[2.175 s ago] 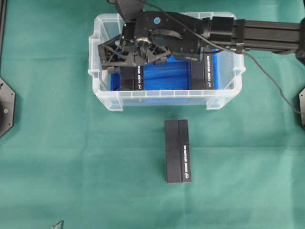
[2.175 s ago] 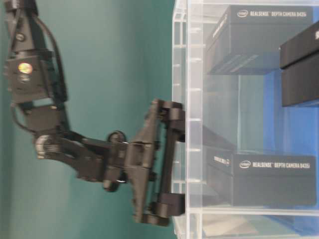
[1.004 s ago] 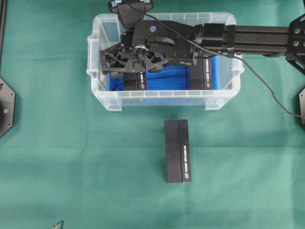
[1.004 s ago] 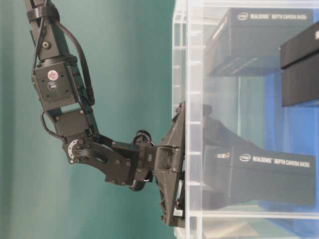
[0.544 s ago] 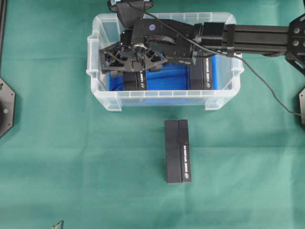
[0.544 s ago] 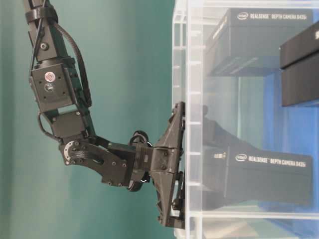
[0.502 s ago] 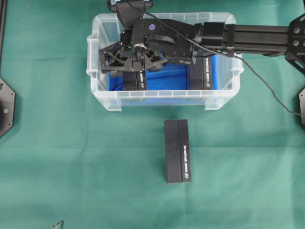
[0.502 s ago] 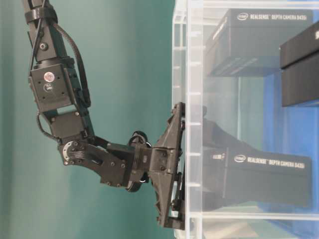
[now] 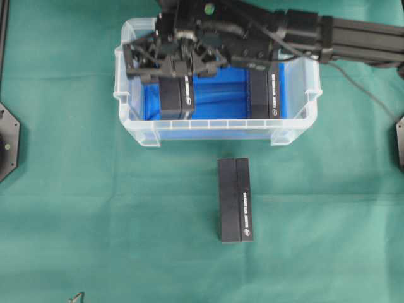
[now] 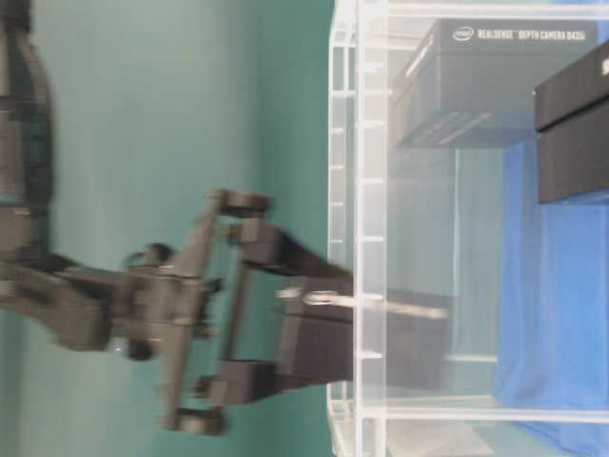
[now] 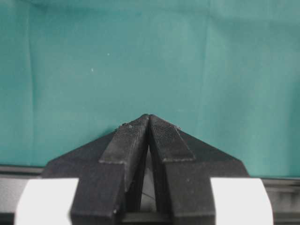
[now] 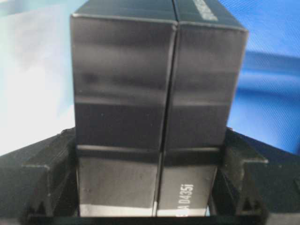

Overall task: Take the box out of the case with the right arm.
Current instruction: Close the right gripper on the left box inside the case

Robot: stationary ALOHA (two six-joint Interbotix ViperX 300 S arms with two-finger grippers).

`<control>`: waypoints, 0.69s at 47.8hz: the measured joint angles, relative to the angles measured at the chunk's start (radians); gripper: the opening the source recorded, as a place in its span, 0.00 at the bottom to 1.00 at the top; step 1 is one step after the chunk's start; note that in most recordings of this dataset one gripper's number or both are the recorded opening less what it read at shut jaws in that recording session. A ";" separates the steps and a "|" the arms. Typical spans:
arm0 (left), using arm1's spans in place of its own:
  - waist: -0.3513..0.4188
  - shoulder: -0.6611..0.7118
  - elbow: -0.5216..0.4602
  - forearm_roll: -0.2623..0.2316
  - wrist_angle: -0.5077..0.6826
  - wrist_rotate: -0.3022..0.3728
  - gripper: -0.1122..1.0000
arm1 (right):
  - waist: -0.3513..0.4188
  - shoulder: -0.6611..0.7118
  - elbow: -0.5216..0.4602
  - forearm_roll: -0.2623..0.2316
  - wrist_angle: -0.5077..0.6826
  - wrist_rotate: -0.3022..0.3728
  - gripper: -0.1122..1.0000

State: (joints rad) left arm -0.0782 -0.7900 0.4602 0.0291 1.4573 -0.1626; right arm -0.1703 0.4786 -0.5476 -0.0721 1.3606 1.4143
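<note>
While the black depth-camera box (image 9: 175, 96) hangs clamped between the jaws of the right gripper (image 9: 172, 58) at the left end of the clear case (image 9: 218, 129), partly raised through the rim, the lift should probably go straight up until the box's lower end clears the ribbed wall before any sideways travel. A second box (image 9: 265, 93) stands at the case's right end, another (image 9: 235, 200) lies on the green cloth (image 9: 95, 221) near its front wall. The left gripper (image 11: 149, 123) rests pressed together, empty.

Light: even and bright from above, soft shadows on my counter (image 9: 95, 221).
Blur: my right tool (image 10: 238, 328) smears in the table-level view.
Glare: pale sheen on the box (image 12: 154, 79).
</note>
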 measured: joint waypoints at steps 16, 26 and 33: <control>0.000 0.000 0.000 -0.002 0.000 0.000 0.10 | 0.021 0.000 -0.216 -0.048 0.186 0.000 0.71; 0.000 -0.002 0.000 0.000 0.000 -0.002 0.10 | 0.035 0.000 -0.298 -0.067 0.255 0.002 0.71; 0.000 0.000 0.000 0.000 0.000 0.000 0.10 | 0.040 0.000 -0.304 -0.067 0.262 0.002 0.71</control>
State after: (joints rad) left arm -0.0782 -0.7900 0.4602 0.0291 1.4573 -0.1626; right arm -0.1304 0.4786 -0.8514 -0.1396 1.6230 1.4159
